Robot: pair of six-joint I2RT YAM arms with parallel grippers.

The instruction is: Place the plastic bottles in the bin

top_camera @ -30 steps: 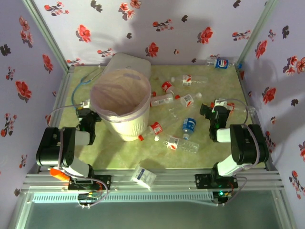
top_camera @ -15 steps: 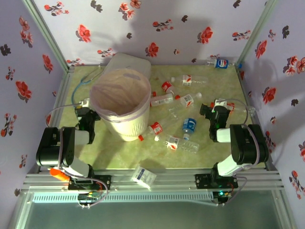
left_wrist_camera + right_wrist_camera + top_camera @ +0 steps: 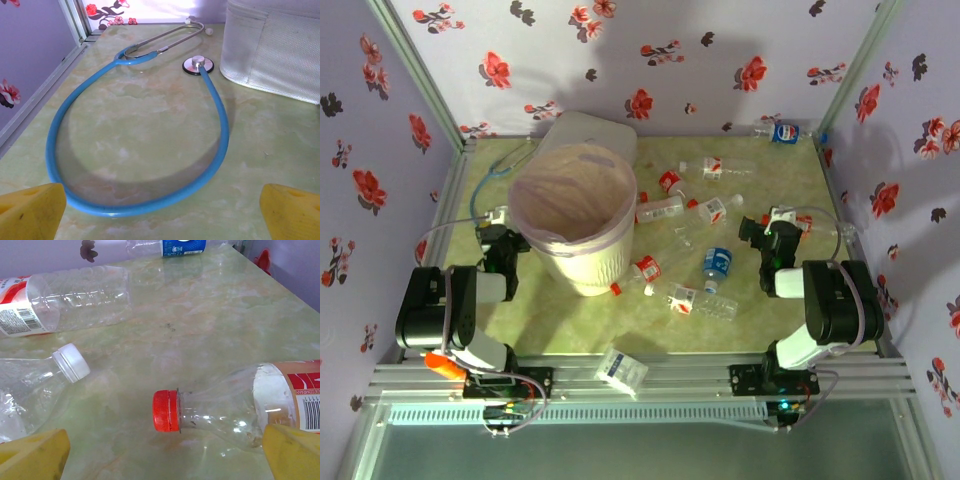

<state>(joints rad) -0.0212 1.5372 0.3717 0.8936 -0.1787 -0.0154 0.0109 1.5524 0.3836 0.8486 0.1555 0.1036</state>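
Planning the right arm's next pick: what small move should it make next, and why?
Probably ease the open right gripper forward and slightly right to straddle the red-capped bottle lying just ahead; it is the closest bottle, lies apart from the white-capped bottle, and the gripper holds nothing.

The bin (image 3: 586,266) is cream-white, plastic bottles (image 3: 220,407) clear with red or blue labels, stethoscope (image 3: 224,120) blue.
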